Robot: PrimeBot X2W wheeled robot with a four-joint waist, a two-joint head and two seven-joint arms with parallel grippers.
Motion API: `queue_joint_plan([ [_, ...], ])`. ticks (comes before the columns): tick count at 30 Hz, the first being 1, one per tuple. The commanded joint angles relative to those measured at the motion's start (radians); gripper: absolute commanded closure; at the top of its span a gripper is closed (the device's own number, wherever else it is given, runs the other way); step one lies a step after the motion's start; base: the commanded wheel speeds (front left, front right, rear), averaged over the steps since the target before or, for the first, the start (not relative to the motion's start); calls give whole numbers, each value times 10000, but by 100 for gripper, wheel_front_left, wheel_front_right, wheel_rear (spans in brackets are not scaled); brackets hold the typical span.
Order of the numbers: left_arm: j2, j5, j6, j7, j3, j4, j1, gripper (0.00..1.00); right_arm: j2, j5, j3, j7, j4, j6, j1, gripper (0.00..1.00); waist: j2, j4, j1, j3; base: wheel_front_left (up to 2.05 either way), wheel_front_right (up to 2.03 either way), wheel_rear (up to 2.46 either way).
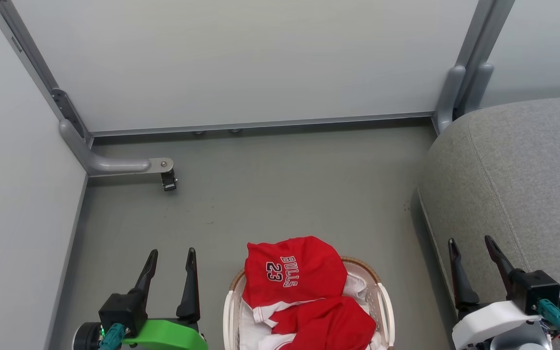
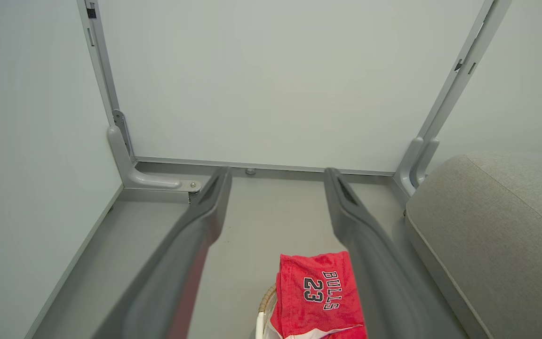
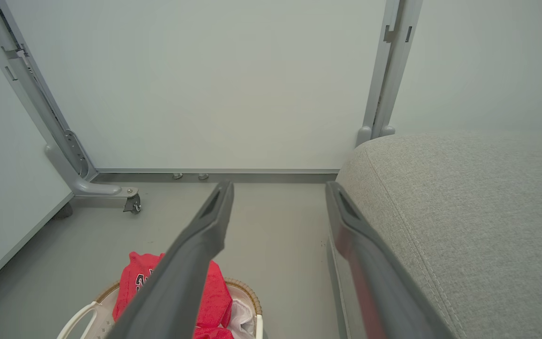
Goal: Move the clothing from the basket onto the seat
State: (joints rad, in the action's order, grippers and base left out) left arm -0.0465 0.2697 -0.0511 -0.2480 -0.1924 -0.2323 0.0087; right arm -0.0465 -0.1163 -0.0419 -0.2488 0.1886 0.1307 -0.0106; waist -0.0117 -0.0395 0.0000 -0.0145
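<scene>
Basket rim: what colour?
Brown woven rim on the white basket; clearest in the head view.

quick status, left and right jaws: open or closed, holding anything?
Left gripper: jaws open, holding nothing.
Right gripper: jaws open, holding nothing.

Clothing (image 1: 309, 291): soft red cloth, matt, with printed white lettering. Basket (image 1: 386, 302): smooth white perforated plastic, brown woven rim, white cloth lining. Seat (image 1: 518, 170): coarse grey woven fabric with a stitched seam. Floor (image 1: 285, 184): smooth matt grey. Frame bracket (image 1: 110, 166): satin-finished grey metal. Wall panels (image 1: 241, 58): smooth, pale, matt.
</scene>
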Motion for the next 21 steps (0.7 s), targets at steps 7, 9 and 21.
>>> queue_joint_plan([
  [7, -68, -486, 87, -202, -32, -75, 111, 0, -66, 589, -12, -181, -80, 0, -174, 0, 117, -29, 0, -20, 0, 0, 0],
  [9, -68, -449, 82, -168, -7, -99, 108, 0, -66, 555, -6, -181, -75, -1, -172, 0, 117, -28, 0, -20, 0, 0, 0],
  [21, -66, -420, 89, -167, -6, -185, 94, 0, -64, 569, -23, -179, -103, -1, -194, 0, 117, -13, 0, -38, 0, 0, 0],
])
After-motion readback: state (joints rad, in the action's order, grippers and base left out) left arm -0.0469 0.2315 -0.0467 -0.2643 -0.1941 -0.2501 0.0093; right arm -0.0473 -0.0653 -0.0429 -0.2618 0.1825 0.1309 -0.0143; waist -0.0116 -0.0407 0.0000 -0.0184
